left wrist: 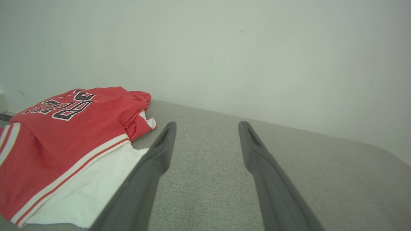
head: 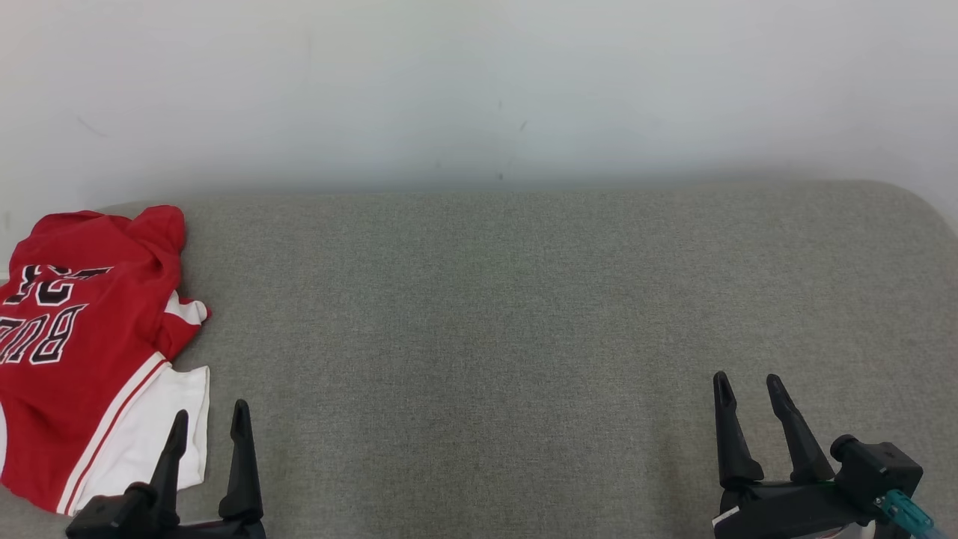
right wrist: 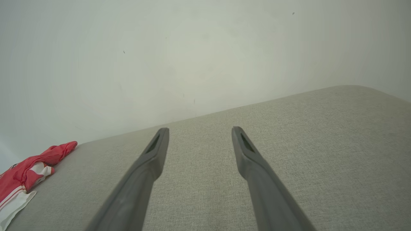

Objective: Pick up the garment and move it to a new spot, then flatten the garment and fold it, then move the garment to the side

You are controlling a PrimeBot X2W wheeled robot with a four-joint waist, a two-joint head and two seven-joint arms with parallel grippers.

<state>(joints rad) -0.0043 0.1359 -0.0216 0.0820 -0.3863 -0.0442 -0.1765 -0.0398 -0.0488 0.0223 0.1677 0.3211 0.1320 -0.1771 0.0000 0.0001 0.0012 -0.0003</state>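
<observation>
The garment (head: 82,337) is a red jersey with white trim and black lettering, lying rumpled at the left end of the grey cushion (head: 509,314). In the left wrist view the garment (left wrist: 64,138) lies left of the fingers, its white hem partly behind the left one. My left gripper (head: 209,421) stands open at the lower left, just right of the hem, holding nothing. My right gripper (head: 748,388) is open at the lower right, far from the cloth, over bare cushion. The right wrist view catches the garment (right wrist: 22,175) at its far left edge.
A pale wall (head: 479,90) rises directly behind the cushion. The cushion's rounded right end (head: 924,206) curves away at the far right. The wide grey surface stretches between the two grippers.
</observation>
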